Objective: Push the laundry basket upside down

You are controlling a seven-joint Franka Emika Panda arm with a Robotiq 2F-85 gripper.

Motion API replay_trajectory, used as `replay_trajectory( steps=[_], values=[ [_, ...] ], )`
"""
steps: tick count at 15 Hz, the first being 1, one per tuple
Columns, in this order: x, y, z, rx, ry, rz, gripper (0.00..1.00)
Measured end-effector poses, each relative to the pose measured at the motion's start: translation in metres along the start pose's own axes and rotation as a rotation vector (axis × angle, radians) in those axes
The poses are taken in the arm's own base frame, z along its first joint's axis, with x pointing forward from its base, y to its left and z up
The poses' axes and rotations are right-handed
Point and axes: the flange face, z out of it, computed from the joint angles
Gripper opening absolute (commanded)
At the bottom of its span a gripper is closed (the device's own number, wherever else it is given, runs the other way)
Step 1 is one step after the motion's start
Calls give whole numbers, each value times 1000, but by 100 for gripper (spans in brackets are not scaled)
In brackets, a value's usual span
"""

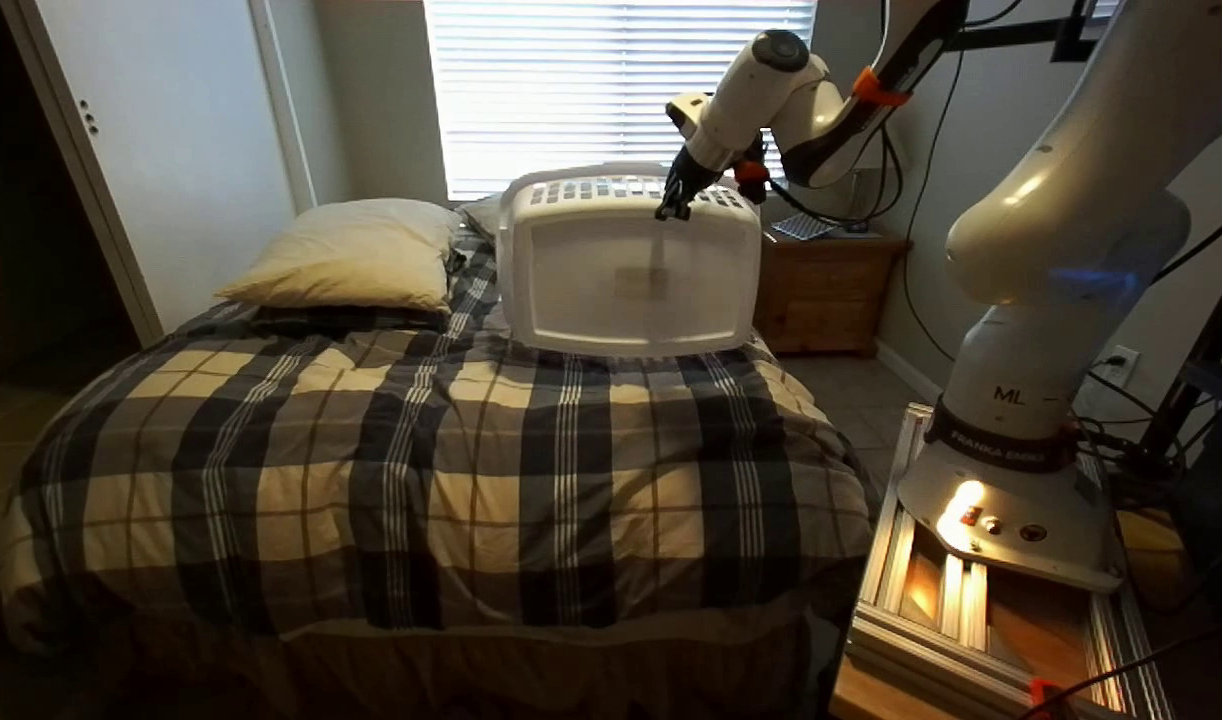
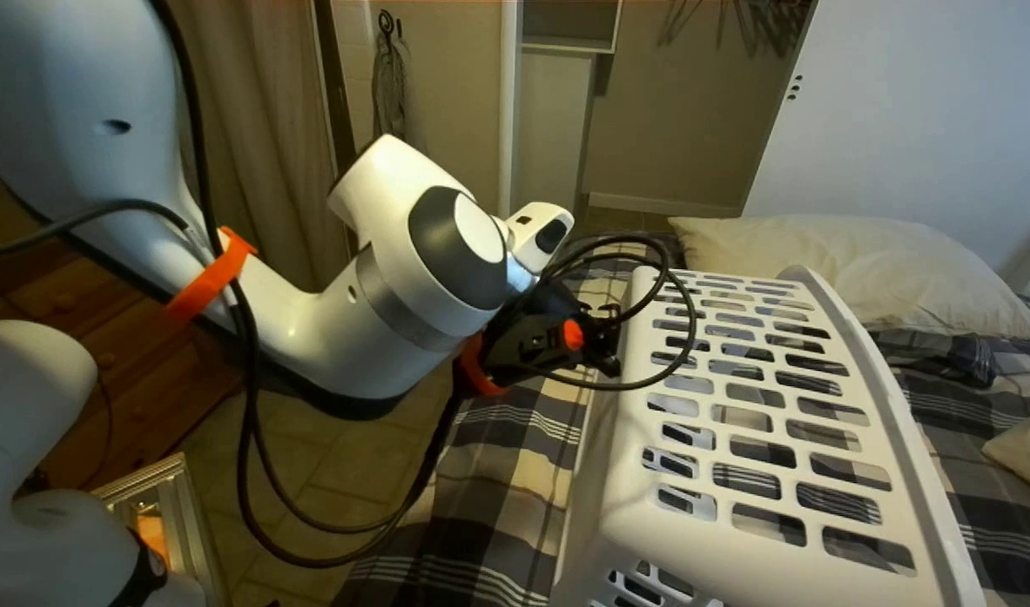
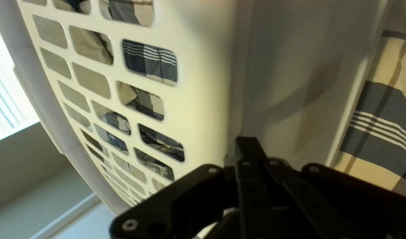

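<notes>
Gripper: foremost in the wrist view; fingers pressed together; tips at the upper base edge of the laundry basket, touching or just beside it, unclear;
Laundry basket: on the bed, turned onto a long side; slotted wall uppermost; solid base facing away from the window;
Cream pillow: on the bed, near the basket

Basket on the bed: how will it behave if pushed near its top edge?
Probably light for its size: the basket has slotted walls. Likely fairly stiff, given its thick rim. It may tip rather than slide, standing on its side on the soft-looking bed.
</notes>
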Motion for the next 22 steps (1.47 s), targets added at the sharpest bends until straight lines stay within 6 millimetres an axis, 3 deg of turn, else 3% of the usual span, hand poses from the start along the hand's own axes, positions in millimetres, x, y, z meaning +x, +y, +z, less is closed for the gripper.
replay_trajectory(
  steps=[13, 22],
  values=[
    [19, 60, 67, -54, 39, 161, 1],
    [21, 67, 73, -71, 32, 175, 0]
  ],
)
